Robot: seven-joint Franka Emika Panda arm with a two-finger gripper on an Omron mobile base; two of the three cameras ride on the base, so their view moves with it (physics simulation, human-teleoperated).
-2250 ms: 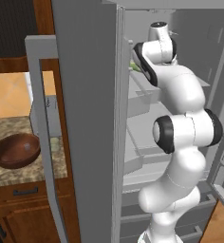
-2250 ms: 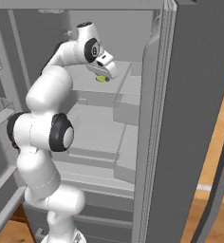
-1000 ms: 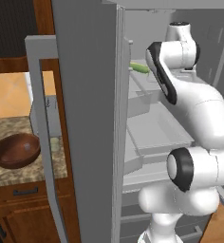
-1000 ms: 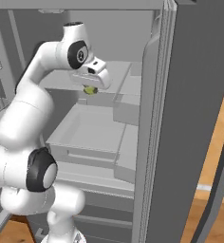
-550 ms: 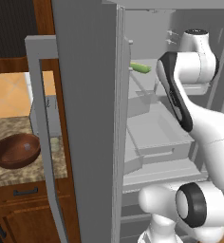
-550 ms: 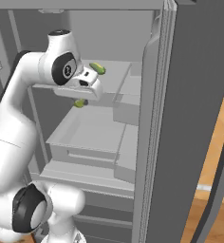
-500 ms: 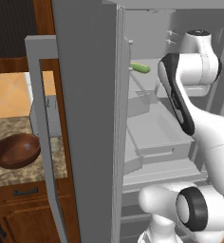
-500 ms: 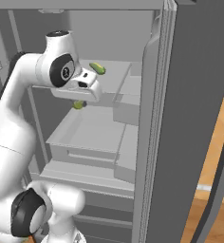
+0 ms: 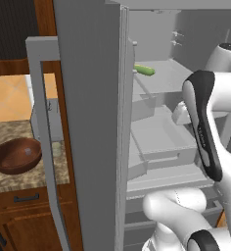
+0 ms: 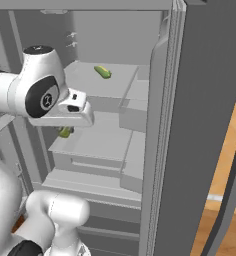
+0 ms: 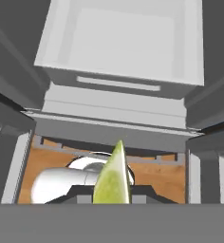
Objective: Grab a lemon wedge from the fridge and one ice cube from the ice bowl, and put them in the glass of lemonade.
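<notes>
With the fridge [image 10: 205, 100] standing open in front of it, the white arm carries its gripper [image 11: 112, 201] low before the shelves, the jaws narrowed on a lemon wedge [image 11: 113, 179]. In the hand view the yellow-green wedge stands between the fingertips, its point toward the top of that view, and behind it lie a pale open fridge drawer [image 11: 123, 42] and, nearer the hand, the drawer fronts and a strip of orange-brown floor [image 11: 166, 174]. In the right base view a small yellow-green piece, the wedge, shows just under the white hand, in front of the middle shelf [image 10: 97, 142]. A green, elongated vegetable [image 10: 102, 72] lies on the upper shelf [image 10: 110, 82], above the hand and farther into the fridge; the left base view shows it too, toward the shelf's back.

Well off to the hand's left, past the open fridge door [image 9: 88, 122], the ice bowl [image 9: 15, 156] sits on a speckled stone counter [image 9: 24, 179], dark reddish-brown and round, with something pale inside that is too small to make out. Just beside the bowl, on its door side, stands the glass of lemonade [image 9: 56, 148], small and pale, partly hidden by the door's long handle [image 9: 46, 142]. Wooden cabinet fronts [image 9: 19, 220] run below the counter.
</notes>
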